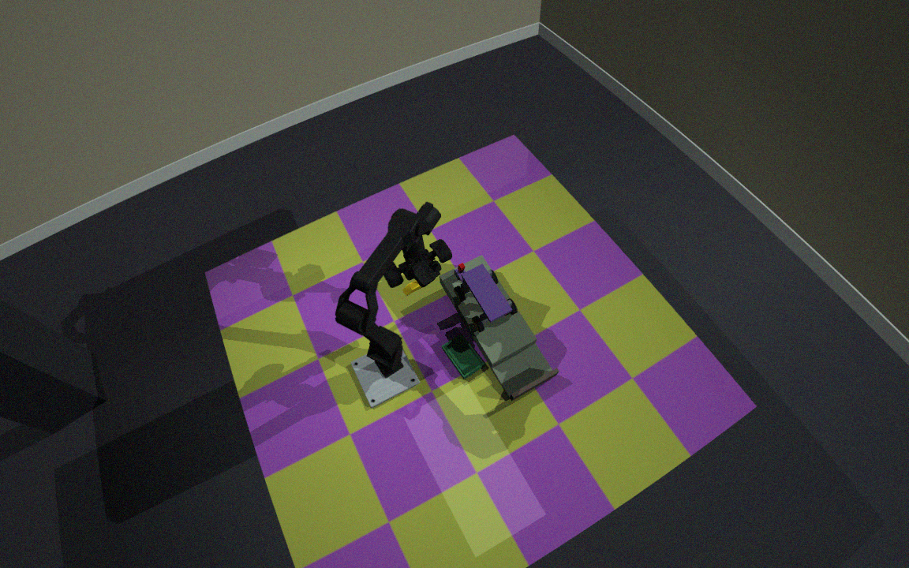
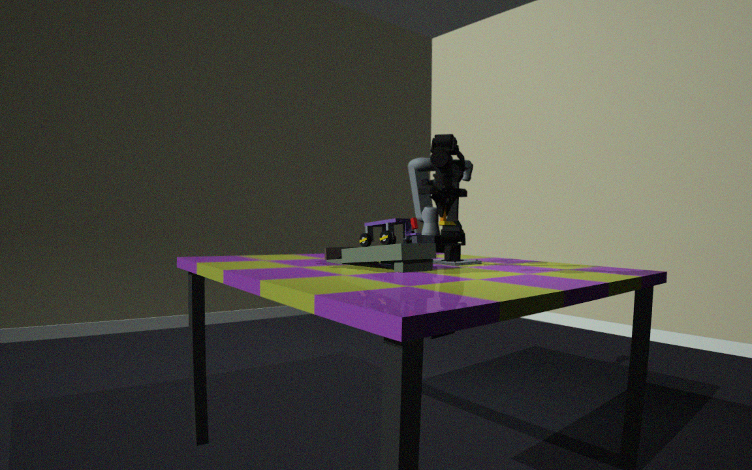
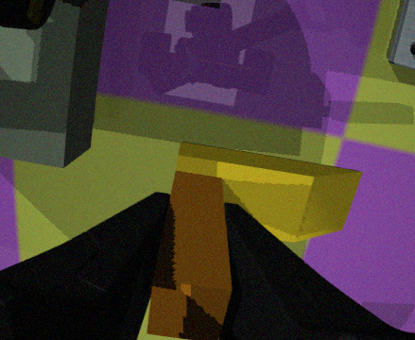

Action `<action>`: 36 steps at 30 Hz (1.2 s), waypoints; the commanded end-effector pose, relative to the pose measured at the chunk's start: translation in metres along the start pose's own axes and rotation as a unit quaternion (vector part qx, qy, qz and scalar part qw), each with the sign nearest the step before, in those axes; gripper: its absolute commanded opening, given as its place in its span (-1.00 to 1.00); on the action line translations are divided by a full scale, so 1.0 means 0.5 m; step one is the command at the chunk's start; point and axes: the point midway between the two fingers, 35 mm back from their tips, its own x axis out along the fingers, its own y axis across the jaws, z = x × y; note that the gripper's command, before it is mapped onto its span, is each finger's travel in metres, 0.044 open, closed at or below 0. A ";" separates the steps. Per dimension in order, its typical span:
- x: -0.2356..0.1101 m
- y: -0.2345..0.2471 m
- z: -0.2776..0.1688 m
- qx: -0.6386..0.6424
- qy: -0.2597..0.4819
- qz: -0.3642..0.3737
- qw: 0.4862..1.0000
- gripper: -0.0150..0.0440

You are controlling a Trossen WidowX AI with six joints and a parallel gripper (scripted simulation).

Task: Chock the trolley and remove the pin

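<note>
A black robot arm (image 1: 366, 282) is reaching over a purple-and-yellow chequered table (image 2: 367, 303), its gripper (image 3: 195, 227) pinching the orange handle (image 3: 198, 240) of the yellow chock (image 3: 283, 195) between two black fingers. In the wrist view the chock is hanging above the chequered surface, its wedge body jutting to the right of the handle; its black rubber base is not showing. In the top view the chock (image 1: 412, 287) is held up just left of the grey ramp's (image 1: 514, 353) far, uphill end, near the trolley (image 1: 480, 288) but apart from it. The purple-decked trolley is standing on the upper part of the ramp, its black wheels (image 2: 363, 239) with yellow hubs showing in the exterior view. The red-headed stop pin (image 1: 461, 266) is standing at the trolley's far end. The green tray (image 1: 463, 361) is lying against the ramp's left side, between the ramp and the arm's grey base plate (image 1: 372, 392).
</note>
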 end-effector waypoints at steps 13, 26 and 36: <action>0.005 0.027 0.104 0.006 -0.006 0.000 1.000 -0.49; 0.009 0.047 0.192 0.006 -0.008 0.000 1.000 -0.49; 0.012 0.060 0.261 0.006 -0.010 0.001 1.000 -0.49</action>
